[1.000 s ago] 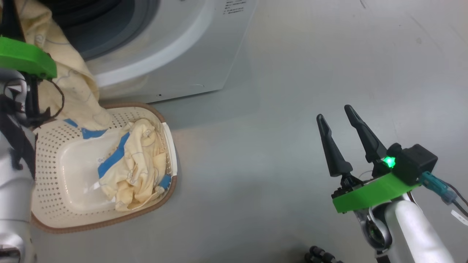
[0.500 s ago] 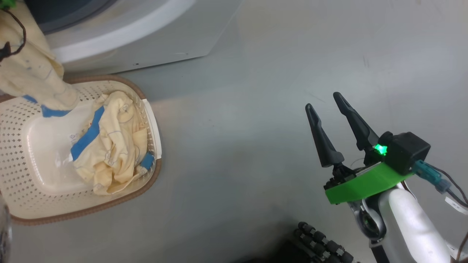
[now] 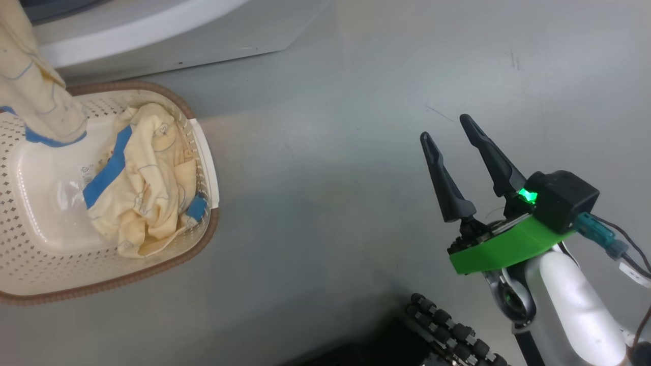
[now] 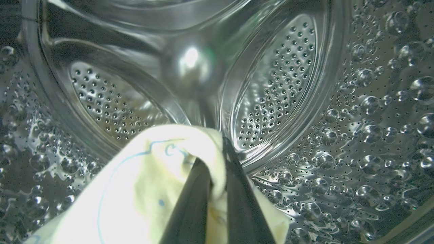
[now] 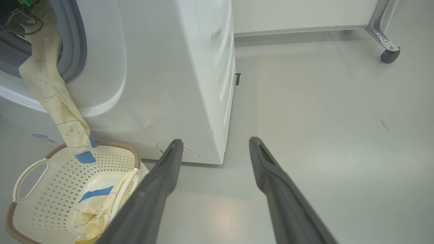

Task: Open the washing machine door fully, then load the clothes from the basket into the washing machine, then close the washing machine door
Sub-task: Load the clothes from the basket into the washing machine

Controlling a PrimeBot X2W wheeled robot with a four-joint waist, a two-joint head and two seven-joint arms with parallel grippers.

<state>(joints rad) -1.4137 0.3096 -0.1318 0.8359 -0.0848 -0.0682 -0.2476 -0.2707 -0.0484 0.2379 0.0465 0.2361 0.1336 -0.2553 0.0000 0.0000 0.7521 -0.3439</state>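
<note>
Our left gripper [image 4: 215, 152], pinched shut on one garment [image 4: 135, 196], is now reaching inside the washing machine [image 4: 278, 74] rather than hovering at its mouth, so we are loading it, while a second garment [image 3: 142, 193] is waiting in the basket [image 3: 30, 264] before the washing machine and our right gripper [image 3: 445, 127] is idling open.

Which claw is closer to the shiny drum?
Left. The left gripper is inside the drum, shut on a garment; the right gripper hangs open outside, over the floor.
</note>
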